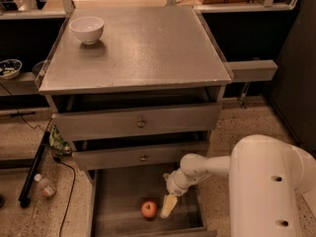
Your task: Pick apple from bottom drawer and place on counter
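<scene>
While the apple [149, 209] is lying on the floor of the pulled-out bottom drawer [116, 201], toward its front and a little right of the middle, the gripper [169, 206] is hanging just beside it on the right, pointing down into the drawer. Whether the gripper is apart or together is not showing from this angle. Nor is it clear whether it is touching the fruit or only sitting next to it.

The apple is looking like a light, firm thing with smooth, slightly slippery skin. Being round, it is likely to roll across the flat metal floor if nudged from one side. A hold across its widest part, from both sides at mid-height, is probably the safest, with only a moderate squeeze so the skin is not bruising.

The arm [205, 166] is reaching in from the robot's white body [269, 191] at the lower right. It is running leftward just below the front of the middle drawer [123, 157], then bending at the wrist so the gripper is slanting down and to the left. The desk [148, 53] above is carrying a white bowl [87, 29] near its far left corner.
</scene>
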`<state>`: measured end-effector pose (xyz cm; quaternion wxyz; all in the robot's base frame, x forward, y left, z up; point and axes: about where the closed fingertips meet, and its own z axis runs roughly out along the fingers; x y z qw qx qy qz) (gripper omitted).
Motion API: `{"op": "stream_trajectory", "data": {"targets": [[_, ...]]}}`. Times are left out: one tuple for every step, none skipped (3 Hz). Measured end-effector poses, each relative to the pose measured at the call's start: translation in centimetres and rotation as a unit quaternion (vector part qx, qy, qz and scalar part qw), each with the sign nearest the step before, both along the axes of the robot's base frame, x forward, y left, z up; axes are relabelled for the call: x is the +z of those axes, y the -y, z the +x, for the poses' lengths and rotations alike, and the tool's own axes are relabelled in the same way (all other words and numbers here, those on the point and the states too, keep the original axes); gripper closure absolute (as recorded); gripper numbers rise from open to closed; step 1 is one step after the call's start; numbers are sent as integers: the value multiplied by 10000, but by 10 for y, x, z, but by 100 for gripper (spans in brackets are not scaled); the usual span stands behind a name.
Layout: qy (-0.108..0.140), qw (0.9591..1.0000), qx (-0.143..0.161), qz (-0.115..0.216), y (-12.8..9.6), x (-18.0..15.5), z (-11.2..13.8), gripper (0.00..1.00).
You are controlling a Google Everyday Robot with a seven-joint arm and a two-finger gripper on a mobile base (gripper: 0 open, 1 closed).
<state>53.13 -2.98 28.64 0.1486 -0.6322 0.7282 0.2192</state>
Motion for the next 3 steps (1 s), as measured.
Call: {"op": "stream_trajectory", "data": {"targets": [[-95, 9999, -35, -53, -8, -30, -4, 0], [-134, 9999, -13, -77, -11, -41, -8, 0], [-316, 9993, 125, 130, -38, -77, -10, 0]]}}
